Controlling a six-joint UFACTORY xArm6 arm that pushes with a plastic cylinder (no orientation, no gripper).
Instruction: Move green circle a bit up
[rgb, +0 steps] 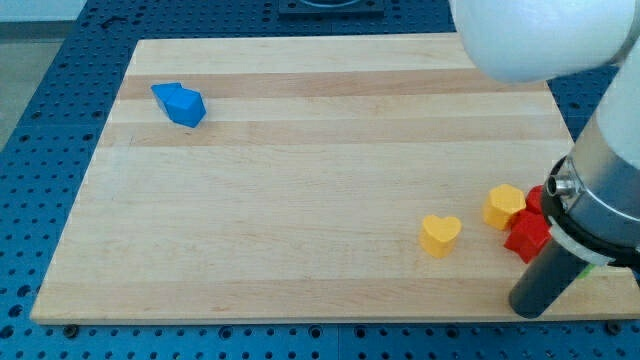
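The green circle barely shows; the arm's white and grey body (600, 190) covers the board's right edge. My dark rod slants down from there, and my tip (526, 308) rests near the board's bottom right edge. It is just below a red block (526, 236), which touches the rod's upper part.
A yellow hexagon (503, 206) lies left of a second red block (537, 197) that is partly hidden by the arm. A yellow heart (440, 235) lies further to the view's left. Blue blocks (179, 104) sit together at the top left of the wooden board (300, 200).
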